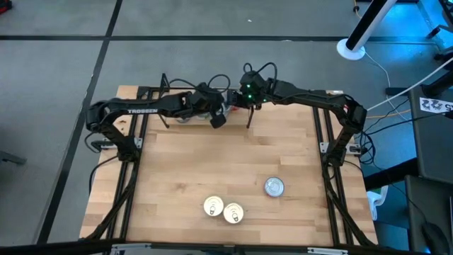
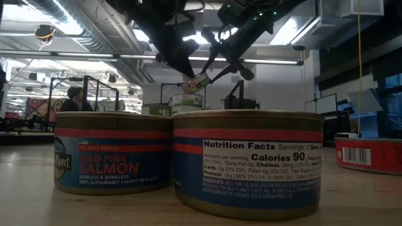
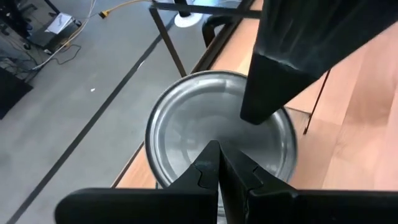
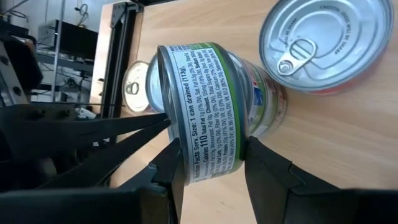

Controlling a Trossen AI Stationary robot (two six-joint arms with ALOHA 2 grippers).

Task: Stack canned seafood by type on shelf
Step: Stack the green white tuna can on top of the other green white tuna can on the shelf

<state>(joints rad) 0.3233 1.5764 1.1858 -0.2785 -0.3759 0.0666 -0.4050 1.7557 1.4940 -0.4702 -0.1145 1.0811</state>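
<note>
- We see the right claw [image 4: 208, 165] grasping a green-labelled can [image 4: 211, 109] by its flat top and bottom, top centre of the high view, over the shelf [image 1: 205, 117].
- The left claw [image 3: 219, 168] is clenched, empty, just beside it.
- Three cans [image 1: 223, 209] rest on the tabletop [image 1: 184, 170], lower centre.

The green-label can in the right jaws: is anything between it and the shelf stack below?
No free gap shows: the green-label can hangs tilted in the right gripper, directly over stacked cans, with the left gripper close beside.
</note>
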